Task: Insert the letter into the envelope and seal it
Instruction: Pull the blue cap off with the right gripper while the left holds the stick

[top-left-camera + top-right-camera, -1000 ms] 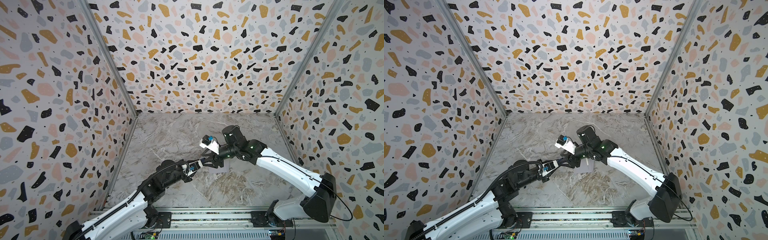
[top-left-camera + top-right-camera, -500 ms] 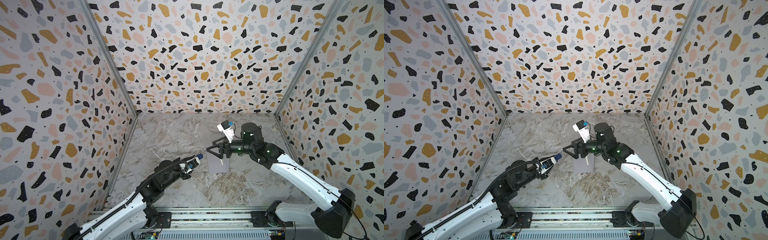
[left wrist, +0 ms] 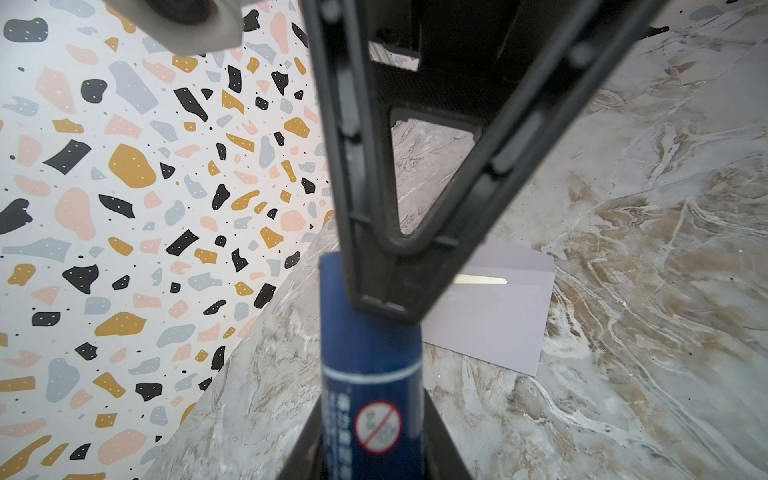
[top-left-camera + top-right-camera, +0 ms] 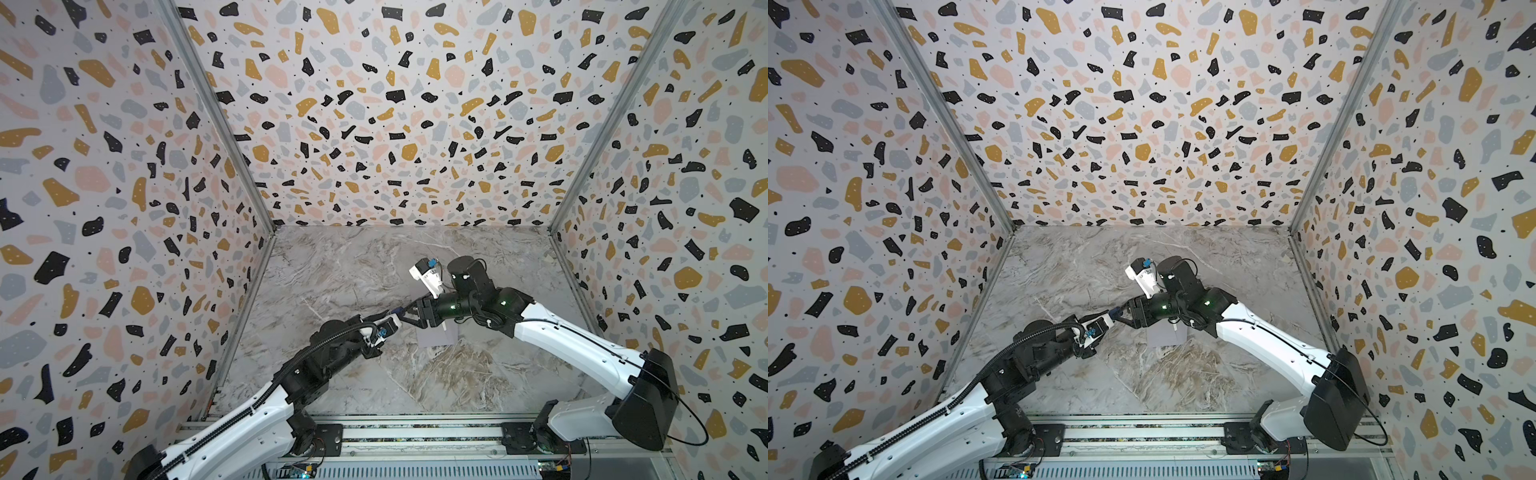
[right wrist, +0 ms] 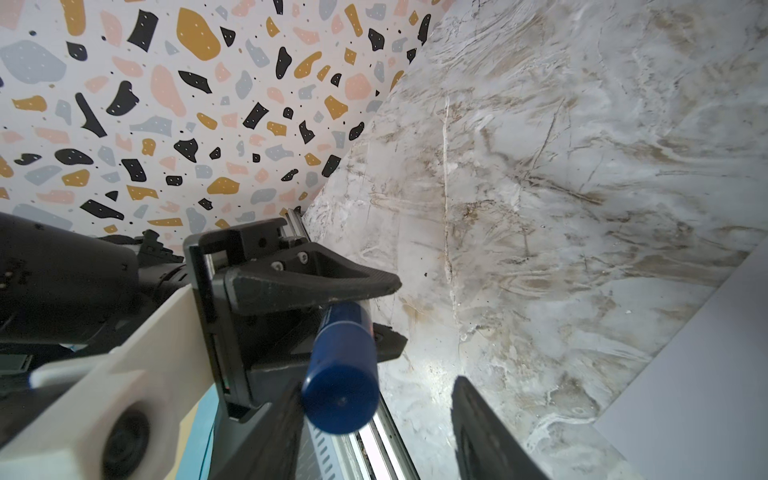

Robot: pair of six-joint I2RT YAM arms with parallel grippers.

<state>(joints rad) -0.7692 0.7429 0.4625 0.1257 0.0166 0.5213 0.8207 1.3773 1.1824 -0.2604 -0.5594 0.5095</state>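
The pale grey-lavender envelope [image 4: 437, 337] [image 4: 1165, 336] [image 3: 490, 320] [image 5: 706, 374] lies flat on the marble table, its flap folded over. A thin cream strip [image 3: 480, 279] shows along its flap line; I cannot tell if it is the letter, which is otherwise hidden. My left gripper [image 4: 392, 321] [image 4: 1108, 319] [image 3: 374, 399] [image 5: 392, 311] is shut on a blue glue stick [image 3: 370, 365] [image 5: 343, 365], held above the table left of the envelope. My right gripper [image 4: 409, 316] [image 4: 1126, 315] [image 5: 378, 382] faces it, open, its fingers either side of the stick's cap with a gap on one side.
Terrazzo-patterned walls [image 4: 374, 124] close in the table on three sides. A metal rail [image 4: 415, 434] runs along the front edge, carrying both arm bases. The right arm's forearm [image 4: 561, 332] passes above the envelope's right end.
Half a second ago the right gripper had pulled back to the right, open. It has now returned to the stick's cap with its jaws about as open. The left gripper kept hold of the stick.
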